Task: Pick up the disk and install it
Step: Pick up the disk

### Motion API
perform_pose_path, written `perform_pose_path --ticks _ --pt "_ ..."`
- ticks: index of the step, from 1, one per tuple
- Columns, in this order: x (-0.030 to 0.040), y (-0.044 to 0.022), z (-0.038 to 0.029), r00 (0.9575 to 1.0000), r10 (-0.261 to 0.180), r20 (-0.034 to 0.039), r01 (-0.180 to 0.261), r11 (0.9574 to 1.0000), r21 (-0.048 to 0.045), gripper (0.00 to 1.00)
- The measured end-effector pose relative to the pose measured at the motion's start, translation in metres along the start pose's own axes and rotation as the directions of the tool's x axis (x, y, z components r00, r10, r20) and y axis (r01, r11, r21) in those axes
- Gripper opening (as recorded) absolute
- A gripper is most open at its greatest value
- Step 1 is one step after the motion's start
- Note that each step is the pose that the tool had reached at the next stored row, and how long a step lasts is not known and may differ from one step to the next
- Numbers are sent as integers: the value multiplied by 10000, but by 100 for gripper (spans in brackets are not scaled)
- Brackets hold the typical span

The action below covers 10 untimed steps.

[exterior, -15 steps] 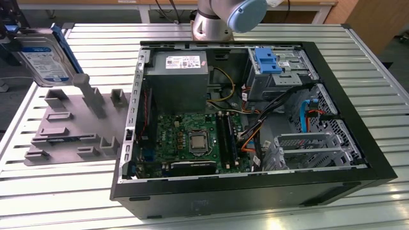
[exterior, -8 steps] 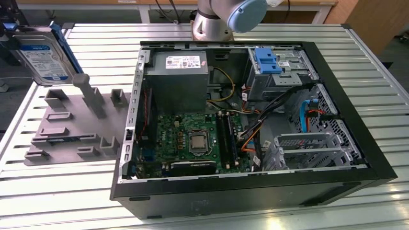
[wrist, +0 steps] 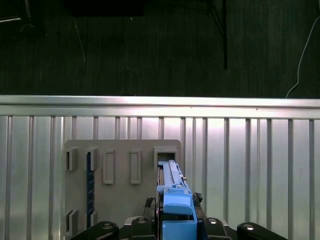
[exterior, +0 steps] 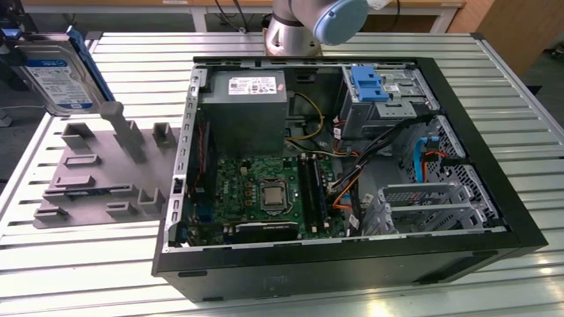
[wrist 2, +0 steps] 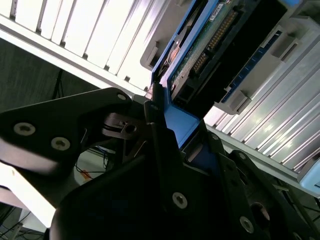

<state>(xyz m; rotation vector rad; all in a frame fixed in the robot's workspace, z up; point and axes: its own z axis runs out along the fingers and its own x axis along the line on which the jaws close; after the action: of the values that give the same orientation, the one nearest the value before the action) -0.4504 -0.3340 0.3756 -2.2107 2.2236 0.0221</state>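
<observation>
gripper [wrist: 177, 226] clamping disk [exterior: 55, 72] edge, over grey fixture [wrist: 120, 197]

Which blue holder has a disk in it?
The one outside the computer case, at the exterior view's left, around the disk; the blue bracket inside the case stands empty.

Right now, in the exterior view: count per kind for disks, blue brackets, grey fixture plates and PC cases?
disk: 1
blue bracket: 2
grey fixture plate: 1
open PC case: 1
Total: 5
</observation>
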Motion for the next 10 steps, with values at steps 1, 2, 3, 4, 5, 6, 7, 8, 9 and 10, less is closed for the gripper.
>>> perform_pose_path --ticks 1,2,3,4,5,6,7,8,9,10 --pt "0 0 -8 10000 0 0 0 10000 0 36" --pt "0 0 -16 10000 0 0 0 10000 0 36" --pt "0 0 -24 10000 0 0 0 10000 0 36" --pt "0 0 -31 10000 0 0 0 10000 1 36" --pt "0 0 -37 10000 0 1 0 10000 1 36" --pt "-1 0 -44 10000 0 0 0 10000 1 36" --pt "-1 0 -51 10000 0 0 0 10000 0 36" --pt "-1 0 -57 10000 0 0 0 10000 1 36" --pt "-1 1 -63 10000 0 0 0 10000 0 36" --pt "-1 1 -69 10000 0 0 0 10000 0 36"
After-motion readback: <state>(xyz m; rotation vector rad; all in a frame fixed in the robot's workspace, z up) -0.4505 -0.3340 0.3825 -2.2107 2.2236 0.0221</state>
